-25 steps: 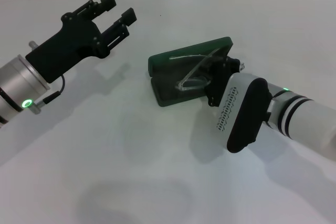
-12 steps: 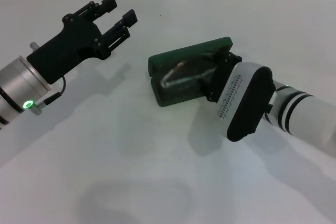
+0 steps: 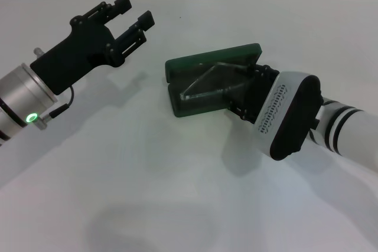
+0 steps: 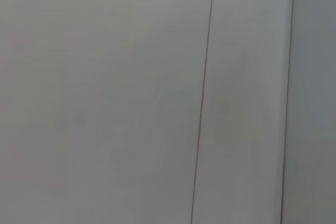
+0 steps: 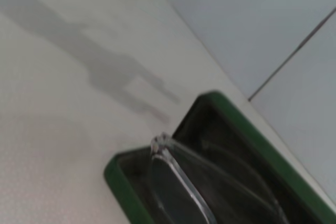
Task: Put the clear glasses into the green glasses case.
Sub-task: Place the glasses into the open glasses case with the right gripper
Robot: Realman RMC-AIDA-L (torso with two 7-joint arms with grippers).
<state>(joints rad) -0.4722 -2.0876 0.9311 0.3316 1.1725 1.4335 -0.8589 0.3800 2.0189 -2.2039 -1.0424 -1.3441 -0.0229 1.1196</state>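
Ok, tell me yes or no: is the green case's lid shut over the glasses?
No: in the head view the green glasses case stands open, lid raised, with the clear glasses lying in its lower half.

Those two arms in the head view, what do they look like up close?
The left arm is silver, with a glowing green light, a thin black cable, and a black angular left tool ending in two blocky fingers. The right arm is white with black bands, and a black-edged white wrist housing with a dotted strip leads to the black right tool.

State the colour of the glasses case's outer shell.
Dark green glasses case, clearest in the head view.
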